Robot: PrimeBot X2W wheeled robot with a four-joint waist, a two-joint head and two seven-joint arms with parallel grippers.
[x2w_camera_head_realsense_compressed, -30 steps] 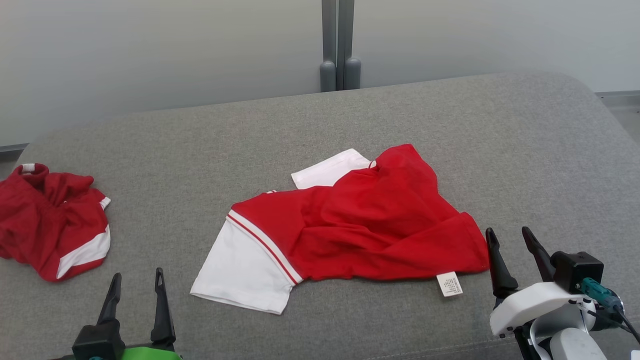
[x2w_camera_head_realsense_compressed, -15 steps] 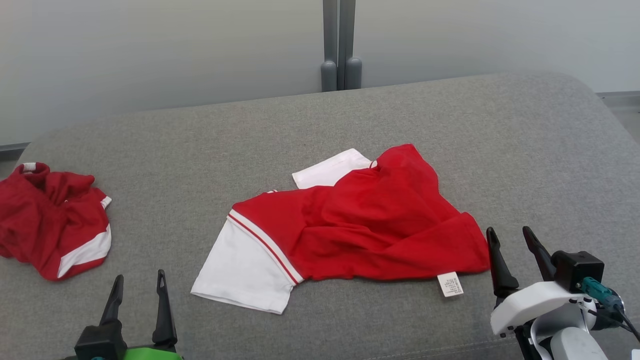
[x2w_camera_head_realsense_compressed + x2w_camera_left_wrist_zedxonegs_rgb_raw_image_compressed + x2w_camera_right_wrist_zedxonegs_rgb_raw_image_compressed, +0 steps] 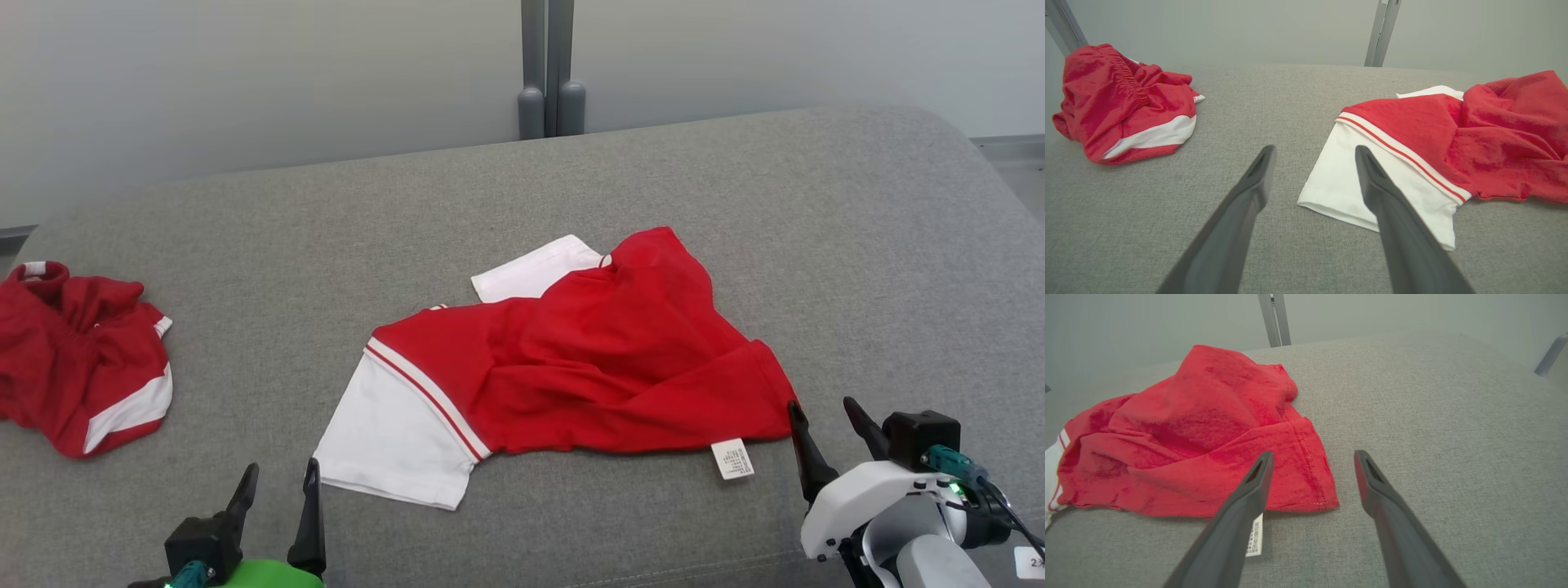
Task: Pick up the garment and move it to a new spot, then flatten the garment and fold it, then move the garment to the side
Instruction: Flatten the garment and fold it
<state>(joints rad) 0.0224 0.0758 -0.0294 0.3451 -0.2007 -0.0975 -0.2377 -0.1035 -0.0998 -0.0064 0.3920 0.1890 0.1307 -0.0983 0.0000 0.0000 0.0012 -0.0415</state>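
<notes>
Head view: red and white garment [image 3: 588, 367] crumpled in the middle of the grey cushion [image 3: 857, 245], white sleeve [image 3: 392, 445] at its near left, small tag [image 3: 732, 458] at its near right. Right gripper [image 3: 820, 403] just beside the near right corner, fingers spread wide, holding nothing. Left gripper [image 3: 282, 465] near the sleeve, also wide apart and empty. Second red bundle [image 3: 77, 359] well apart at the left, bare cushion between. Grey post [image 3: 547, 73] behind the far edge.

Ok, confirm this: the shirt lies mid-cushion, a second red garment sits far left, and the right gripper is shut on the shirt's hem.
Wrong on the grip: the right gripper is open by the hem of the shirt, holding nothing, as the right wrist view shows. The rest stands.
</notes>
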